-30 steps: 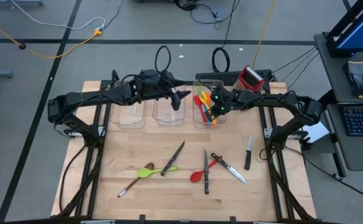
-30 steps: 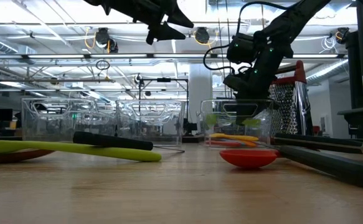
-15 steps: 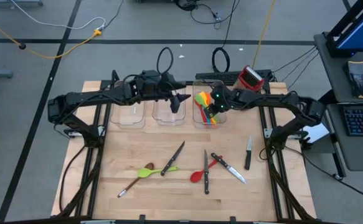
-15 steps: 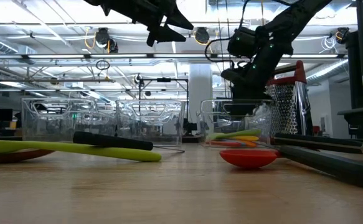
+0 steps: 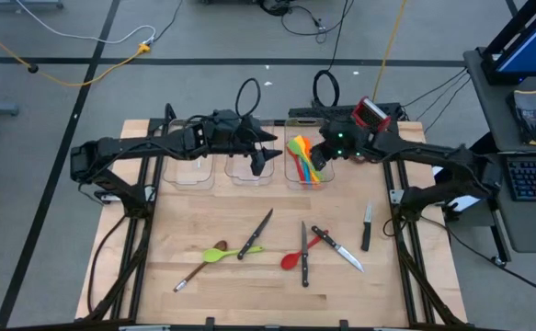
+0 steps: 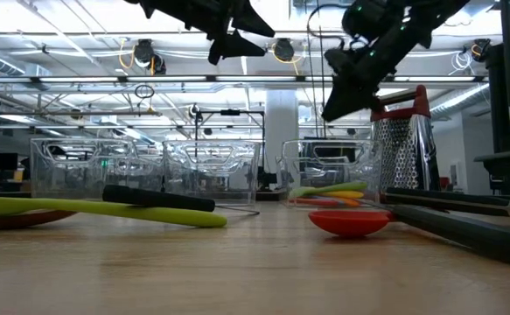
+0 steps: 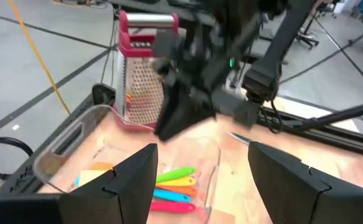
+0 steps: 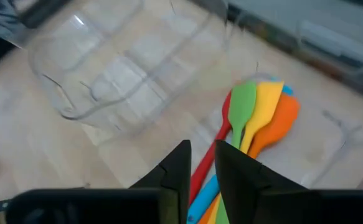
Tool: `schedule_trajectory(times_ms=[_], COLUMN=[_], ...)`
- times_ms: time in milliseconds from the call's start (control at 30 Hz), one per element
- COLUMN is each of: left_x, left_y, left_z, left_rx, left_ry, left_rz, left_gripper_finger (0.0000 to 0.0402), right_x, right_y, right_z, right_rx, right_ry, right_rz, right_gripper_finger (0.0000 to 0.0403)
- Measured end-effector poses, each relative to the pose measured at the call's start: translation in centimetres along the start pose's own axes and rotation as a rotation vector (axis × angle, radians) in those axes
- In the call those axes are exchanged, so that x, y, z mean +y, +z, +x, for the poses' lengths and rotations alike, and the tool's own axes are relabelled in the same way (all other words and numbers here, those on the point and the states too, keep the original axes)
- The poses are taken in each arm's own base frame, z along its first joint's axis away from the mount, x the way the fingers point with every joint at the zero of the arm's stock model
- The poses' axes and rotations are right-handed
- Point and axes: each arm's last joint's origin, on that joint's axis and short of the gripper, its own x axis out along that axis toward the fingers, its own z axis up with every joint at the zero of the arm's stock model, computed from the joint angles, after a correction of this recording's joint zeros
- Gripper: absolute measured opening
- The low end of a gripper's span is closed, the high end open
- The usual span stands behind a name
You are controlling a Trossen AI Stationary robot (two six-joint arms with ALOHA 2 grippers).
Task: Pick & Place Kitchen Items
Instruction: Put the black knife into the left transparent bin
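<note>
My right gripper (image 5: 321, 161) hangs above the right clear bin (image 5: 295, 176), with a narrow gap between its fingers and nothing in them. In the right wrist view (image 8: 201, 163) it looks down on the green, yellow, orange, red and blue spatulas (image 8: 256, 118) lying on the bin's floor. My left gripper (image 5: 261, 161) is open and empty above the middle bin (image 5: 245, 175); its fingers stand wide apart in the left wrist view (image 7: 203, 180). On the board lie a green spoon (image 5: 226, 251), a red spoon (image 5: 295, 257) and several black-handled knives (image 5: 256, 233).
A third clear bin (image 5: 189, 170) stands at the far left of the row. The red-and-steel box grater (image 5: 370, 113) stands behind the right bin, close to my right arm. A brown-handled utensil (image 5: 192, 274) lies near the front left. A knife (image 5: 366, 225) lies near the right edge.
My right gripper has risen out of the right bin and drawn back toward the grater. The green spatula that was under its fingers has fallen flat onto the other spatulas in the bin.
</note>
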Motion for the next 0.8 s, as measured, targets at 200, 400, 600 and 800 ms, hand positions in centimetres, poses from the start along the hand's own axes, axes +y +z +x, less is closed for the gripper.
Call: schedule_trajectory(times_ms=[200,400,600,800], left_x=[-0.8,-1.5,-2.4,-3.9], left_y=[-0.6,-1.0,-1.2,-1.5], left_z=[0.0,0.1,0.1,0.1], left_rx=[0.054,0.089,0.105,0.117], left_ry=[-0.014,-0.029,-0.049,-0.086], left_rz=[-0.042,-0.081,-0.145,-0.179], left_gripper_finger=[0.0255,0.0255,0.0255,0.0255], right_x=[0.3,0.4,0.4,1.0], right_y=[0.5,0.6,0.1,-0.7], right_z=[-3.2,-6.0,-8.4,-10.6], right_rx=[-0.091,-0.161,-0.189,-0.24], right_ry=[0.033,0.053,0.062,0.111], right_rz=[-0.062,-0.125,-0.167,-0.213], right_gripper_finger=[0.0025,0.0003,0.0001,0.0001])
